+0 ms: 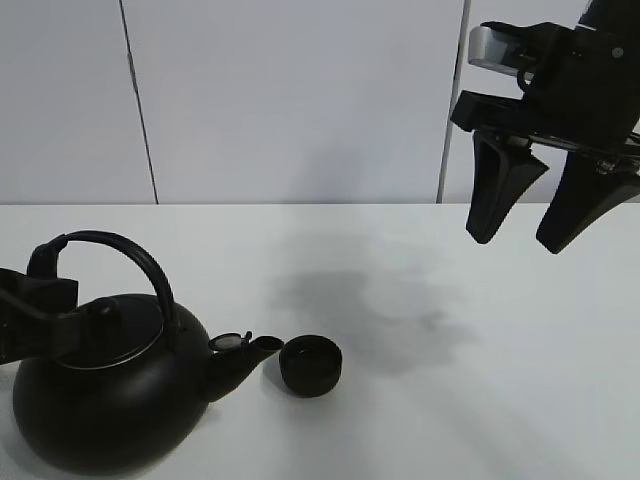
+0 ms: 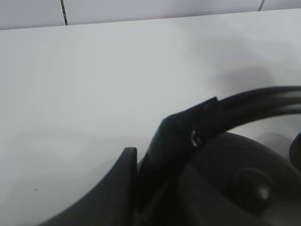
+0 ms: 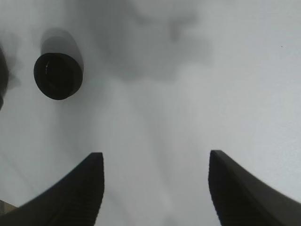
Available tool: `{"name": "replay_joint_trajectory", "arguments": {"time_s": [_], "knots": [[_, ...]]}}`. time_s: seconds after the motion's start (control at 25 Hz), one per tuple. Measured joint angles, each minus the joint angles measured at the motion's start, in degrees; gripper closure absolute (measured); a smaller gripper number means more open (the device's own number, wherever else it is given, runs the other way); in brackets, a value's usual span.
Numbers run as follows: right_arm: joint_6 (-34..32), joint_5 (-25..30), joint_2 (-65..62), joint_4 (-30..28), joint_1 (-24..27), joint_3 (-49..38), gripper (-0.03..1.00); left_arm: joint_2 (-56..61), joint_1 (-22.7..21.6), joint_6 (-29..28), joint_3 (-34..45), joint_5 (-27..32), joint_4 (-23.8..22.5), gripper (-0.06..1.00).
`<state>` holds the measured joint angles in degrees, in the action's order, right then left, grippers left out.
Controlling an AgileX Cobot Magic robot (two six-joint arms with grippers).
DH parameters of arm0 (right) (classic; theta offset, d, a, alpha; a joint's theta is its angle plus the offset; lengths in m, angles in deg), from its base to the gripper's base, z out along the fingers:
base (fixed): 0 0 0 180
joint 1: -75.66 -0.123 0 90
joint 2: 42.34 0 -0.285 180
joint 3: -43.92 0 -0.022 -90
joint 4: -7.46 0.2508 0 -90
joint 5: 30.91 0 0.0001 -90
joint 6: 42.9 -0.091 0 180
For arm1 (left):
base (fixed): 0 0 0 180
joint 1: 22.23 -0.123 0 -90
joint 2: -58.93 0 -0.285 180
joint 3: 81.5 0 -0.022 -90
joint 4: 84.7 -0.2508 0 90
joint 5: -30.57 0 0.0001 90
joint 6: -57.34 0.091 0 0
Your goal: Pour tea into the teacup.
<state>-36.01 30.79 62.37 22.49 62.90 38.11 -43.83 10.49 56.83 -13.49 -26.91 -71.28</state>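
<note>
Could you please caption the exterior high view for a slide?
Left gripper at the kettle handle, spout beside the teacup; right gripper open above.

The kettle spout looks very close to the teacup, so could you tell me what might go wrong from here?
1. The kettle spout sits beside the teacup rim rather than clearly over it, so tipping may spill tea onto the table or nudge the cup.
2. The left gripper grips the handle low and off-centre; the heavy kettle could swing.
3. The right gripper hangs open, high above the table, so nothing steadies the cup.
</note>
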Motion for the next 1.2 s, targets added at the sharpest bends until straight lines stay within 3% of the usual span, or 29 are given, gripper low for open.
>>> {"name": "replay_joint_trajectory", "arguments": {"time_s": [0.24,0.6,0.76,1.2], "knots": [[0.00,0.00,0.00,0.00,0.00,0.00,0.52,0.42,0.00,-0.77,0.00,0.80,-0.22,0.78],[0.00,-0.10,0.00,0.00,0.00,0.00,0.52,0.42,0.00,-2.60,2.28,-2.01,-0.55,0.62],[0.00,-0.11,0.00,-0.05,0.00,0.00,0.52,0.46,0.00,-5.26,6.54,-7.35,-0.61,0.61],[0.00,-0.11,0.00,0.00,0.00,0.00,0.52,1.13,0.00,-10.54,9.32,-8.04,-6.03,0.61]]}}
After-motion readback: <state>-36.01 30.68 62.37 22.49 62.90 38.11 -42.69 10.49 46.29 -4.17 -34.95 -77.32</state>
